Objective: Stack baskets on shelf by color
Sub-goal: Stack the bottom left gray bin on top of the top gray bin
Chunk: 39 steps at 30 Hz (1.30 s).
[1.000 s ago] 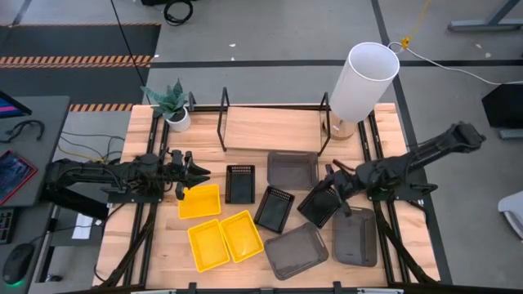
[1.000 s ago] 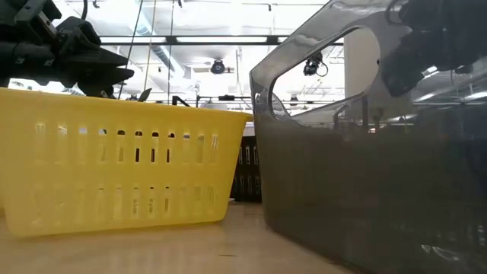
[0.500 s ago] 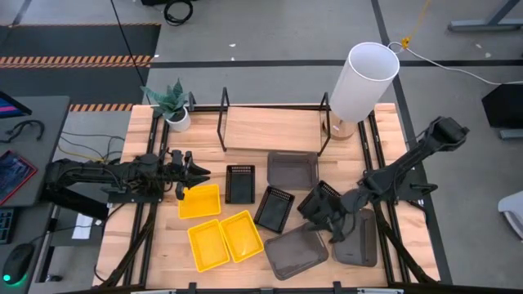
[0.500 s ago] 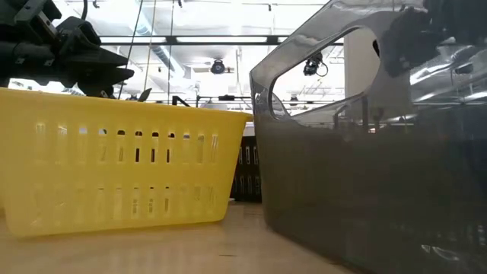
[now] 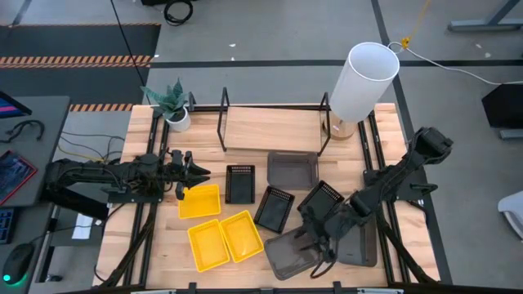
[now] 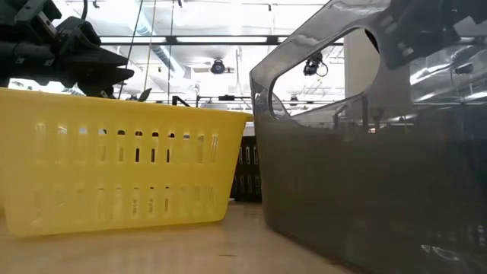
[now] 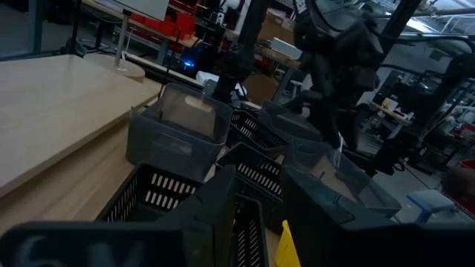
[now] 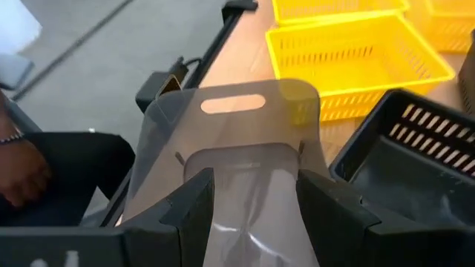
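Note:
My right gripper [image 5: 315,243] hangs open over the near smoky grey basket [image 5: 292,251], slanting down; its fingers frame that basket's end wall with the handle slot [image 8: 231,104] and touch nothing. Two more grey baskets [image 5: 292,170] [image 5: 356,238], three black slotted baskets [image 5: 240,183] [image 5: 274,208] [image 5: 324,198] and three yellow baskets [image 5: 200,201] [image 5: 208,244] [image 5: 243,235] stand bottom down on the tabletop. The shelf [image 5: 274,129], a wooden board with black wire uprights, stands at the far edge. My left gripper [image 5: 193,173] waits open at the left, beside the far yellow basket.
A tall white lamp [image 5: 364,80] stands at the shelf's right end and a small potted plant [image 5: 172,104] at its left. A person's hand and dark clothing [image 8: 30,174] show beyond the table's near edge. Black rails [image 5: 384,175] run along both table sides.
My right gripper has swung from over the right-hand black basket toward the table's near edge and left, tipping further downward, and now hangs over the near grey basket. Its fingers have stayed open. No basket has moved.

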Available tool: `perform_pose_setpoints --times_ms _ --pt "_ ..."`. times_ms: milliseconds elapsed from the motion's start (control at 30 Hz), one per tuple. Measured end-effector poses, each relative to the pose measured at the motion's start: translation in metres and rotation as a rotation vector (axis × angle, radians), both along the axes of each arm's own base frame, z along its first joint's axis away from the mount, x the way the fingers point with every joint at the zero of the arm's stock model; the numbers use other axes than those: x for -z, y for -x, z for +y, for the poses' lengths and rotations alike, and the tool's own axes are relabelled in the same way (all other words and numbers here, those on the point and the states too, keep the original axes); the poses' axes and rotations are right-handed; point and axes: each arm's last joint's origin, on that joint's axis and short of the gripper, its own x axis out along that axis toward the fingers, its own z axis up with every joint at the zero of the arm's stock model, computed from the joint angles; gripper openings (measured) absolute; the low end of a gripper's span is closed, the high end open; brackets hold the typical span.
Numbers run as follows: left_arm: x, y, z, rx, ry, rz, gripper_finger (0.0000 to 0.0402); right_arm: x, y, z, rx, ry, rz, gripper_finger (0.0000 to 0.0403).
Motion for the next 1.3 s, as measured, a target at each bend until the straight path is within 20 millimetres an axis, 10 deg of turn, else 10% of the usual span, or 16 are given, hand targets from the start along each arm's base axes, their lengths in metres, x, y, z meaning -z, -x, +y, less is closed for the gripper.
perform_pose_setpoints --times_ms 1000,1300 --pt "-0.001 0.000 0.000 0.000 0.000 -0.007 0.0117 -0.014 -0.005 0.084 -0.011 0.063 0.068 0.0197" --pt "-0.002 0.000 0.000 0.000 0.000 -0.016 0.0117 0.023 -0.002 0.093 -0.019 0.218 0.093 0.0197"
